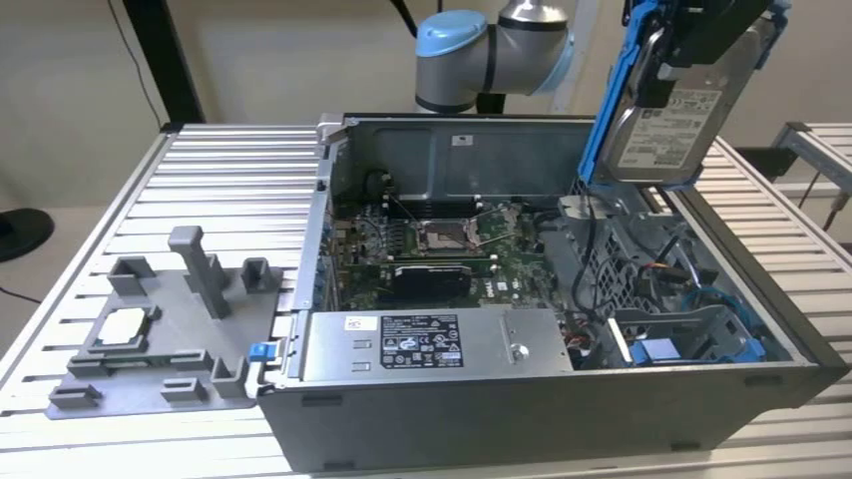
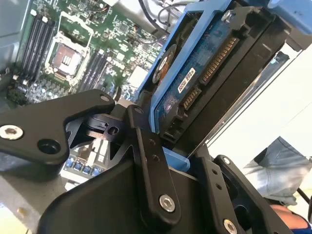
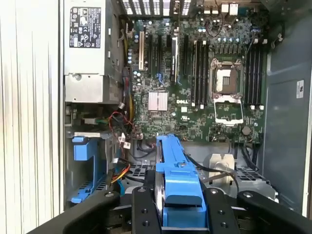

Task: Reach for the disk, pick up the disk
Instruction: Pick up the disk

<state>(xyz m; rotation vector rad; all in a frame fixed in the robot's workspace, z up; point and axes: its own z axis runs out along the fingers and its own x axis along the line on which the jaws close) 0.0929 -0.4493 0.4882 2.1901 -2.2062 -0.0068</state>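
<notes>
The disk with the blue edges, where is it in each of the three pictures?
Exterior view: the disk hangs upright in the gripper, lifted above the open computer case, toward the exterior view's right.
Second wrist view: the disk sits clamped between the black fingers, circuit side showing.
First wrist view: the disk's blue edge faces the camera.
Shared landmark: the green motherboard.

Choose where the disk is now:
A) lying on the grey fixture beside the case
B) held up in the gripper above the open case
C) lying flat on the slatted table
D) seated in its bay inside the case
B: in the exterior view the disk hangs clamped in the gripper, clear above the case.
</notes>
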